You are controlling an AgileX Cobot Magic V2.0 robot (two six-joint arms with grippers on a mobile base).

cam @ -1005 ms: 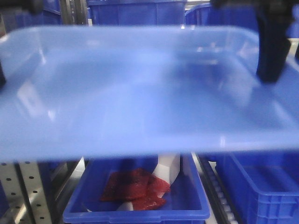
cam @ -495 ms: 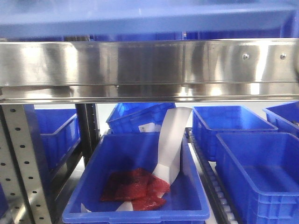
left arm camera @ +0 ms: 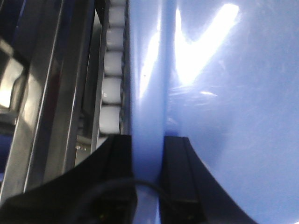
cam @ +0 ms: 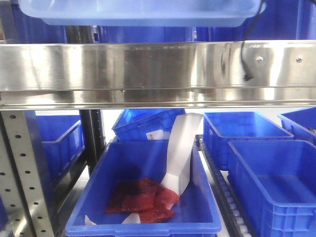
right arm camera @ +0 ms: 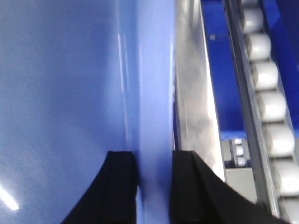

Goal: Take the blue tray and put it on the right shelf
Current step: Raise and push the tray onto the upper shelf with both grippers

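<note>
The light periwinkle-blue tray (cam: 138, 14) shows at the top of the front view, its underside just above the shiny steel front rail (cam: 148, 66) of the shelf. My left gripper (left arm camera: 148, 154) is shut on the tray's left rim (left arm camera: 147, 84), one black finger on each side. My right gripper (right arm camera: 154, 172) is shut on the tray's right rim (right arm camera: 154, 84) the same way. Neither gripper shows in the front view; only a black cable (cam: 245, 54) hangs over the rail at the right.
White conveyor rollers (left arm camera: 112, 88) run beside the tray's left edge, and more rollers (right arm camera: 273, 112) beside a steel rail on its right. Below the shelf, deep dark-blue bins (cam: 266, 173) stand; one holds red packets (cam: 143, 195). A perforated upright (cam: 22, 173) stands at the left.
One second ago the tray filled the front view. Since then it has gone up and away and is now small at the top, above the steel rail.
</note>
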